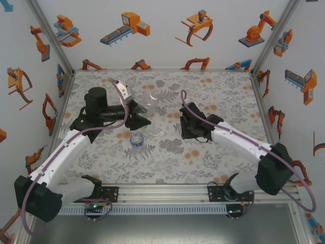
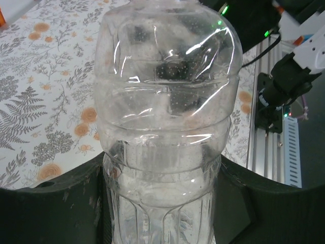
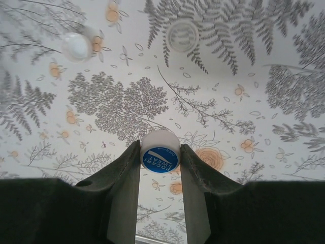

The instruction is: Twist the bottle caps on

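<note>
My left gripper (image 1: 138, 114) (image 2: 162, 203) is shut on a clear ribbed bottle (image 1: 147, 100) (image 2: 167, 101), with a black finger on each side of its body. The short bottle with a blue label band (image 1: 136, 139) stands upright on the floral table in front of it. My right gripper (image 1: 183, 128) (image 3: 160, 155) is shut on a white bottle cap with a blue printed top (image 3: 160, 152), pinched between both fingertips. Another white cap (image 3: 76, 47) (image 1: 161, 133) lies loose on the table. A pale, translucent round cap (image 3: 183, 35) lies further off.
The table (image 1: 213, 91) is covered with a grey fern and orange flower print. White walls with orange robot pictures close in the left, back and right. An aluminium rail (image 1: 167, 193) with the arm bases runs along the near edge.
</note>
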Robot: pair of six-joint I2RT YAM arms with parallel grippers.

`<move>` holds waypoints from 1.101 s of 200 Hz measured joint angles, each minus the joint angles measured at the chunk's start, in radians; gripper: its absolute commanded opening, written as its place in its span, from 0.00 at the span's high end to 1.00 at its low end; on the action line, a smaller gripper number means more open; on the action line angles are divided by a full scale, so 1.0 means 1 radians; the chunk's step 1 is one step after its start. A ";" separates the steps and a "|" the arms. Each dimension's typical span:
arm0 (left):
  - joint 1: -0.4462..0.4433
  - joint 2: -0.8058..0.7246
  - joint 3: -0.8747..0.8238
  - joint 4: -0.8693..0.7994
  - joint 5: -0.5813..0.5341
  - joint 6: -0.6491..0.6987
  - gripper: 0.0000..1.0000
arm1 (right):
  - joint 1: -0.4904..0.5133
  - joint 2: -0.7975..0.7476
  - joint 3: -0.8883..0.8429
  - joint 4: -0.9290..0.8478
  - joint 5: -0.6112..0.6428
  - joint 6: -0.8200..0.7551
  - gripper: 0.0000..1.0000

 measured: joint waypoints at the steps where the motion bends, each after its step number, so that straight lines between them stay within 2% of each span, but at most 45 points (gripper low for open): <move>1: -0.002 0.000 0.000 -0.002 -0.002 0.003 1.00 | 0.000 -0.006 0.000 0.000 0.000 -0.006 0.95; 20: -0.027 -0.004 0.000 -0.023 -0.015 0.043 1.00 | 0.000 -0.084 0.002 0.001 -0.027 -0.080 1.00; 38: -0.051 -0.015 -0.002 -0.035 -0.027 0.086 1.00 | 0.000 -0.158 0.006 0.012 -0.082 -0.164 1.00; 113: -0.140 -0.060 -0.011 -0.156 -0.076 0.327 1.00 | 0.000 -0.417 0.138 0.041 -0.425 -0.537 1.00; 162: -0.208 -0.082 -0.021 -0.254 -0.117 0.508 1.00 | 0.002 -0.408 0.253 -0.008 -0.575 -0.696 1.00; 188: -0.229 -0.082 -0.021 -0.300 -0.151 0.559 1.00 | 0.018 -0.405 0.259 -0.035 -0.652 -0.774 1.00; 220: -0.232 -0.076 -0.021 -0.326 -0.166 0.586 1.00 | 0.058 -0.402 0.259 -0.040 -0.689 -0.836 1.00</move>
